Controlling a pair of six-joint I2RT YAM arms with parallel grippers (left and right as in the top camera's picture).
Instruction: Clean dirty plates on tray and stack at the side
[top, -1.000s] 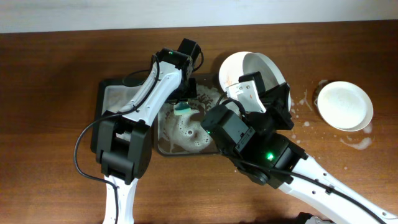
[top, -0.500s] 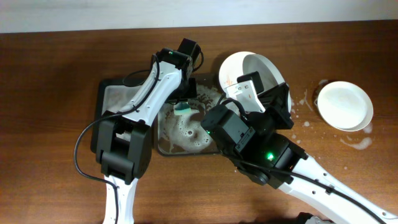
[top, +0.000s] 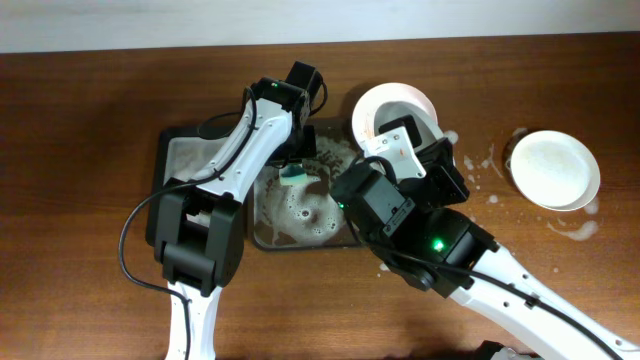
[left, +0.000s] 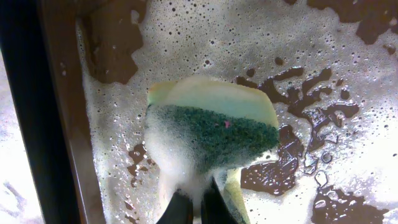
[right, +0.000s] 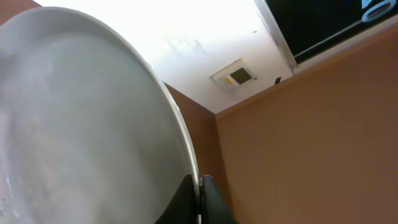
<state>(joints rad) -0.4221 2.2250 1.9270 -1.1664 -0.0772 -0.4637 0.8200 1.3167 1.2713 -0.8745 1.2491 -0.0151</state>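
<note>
Right arm (top: 440, 245) sits in nearly the same place as a second ago, wrist rolled. The plate (top: 385, 100) in the right gripper (right: 199, 186) now reads rounder and more compact from overhead, its right rim drawn in. A fleck of foam (top: 451, 134) is newly exposed on the table (top: 80, 120) beside it.

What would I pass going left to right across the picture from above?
soapy tray → green sponge → tilted plate → lone plate

Overhead top-down; L wrist near tray (left: 62, 124), R upward.
</note>
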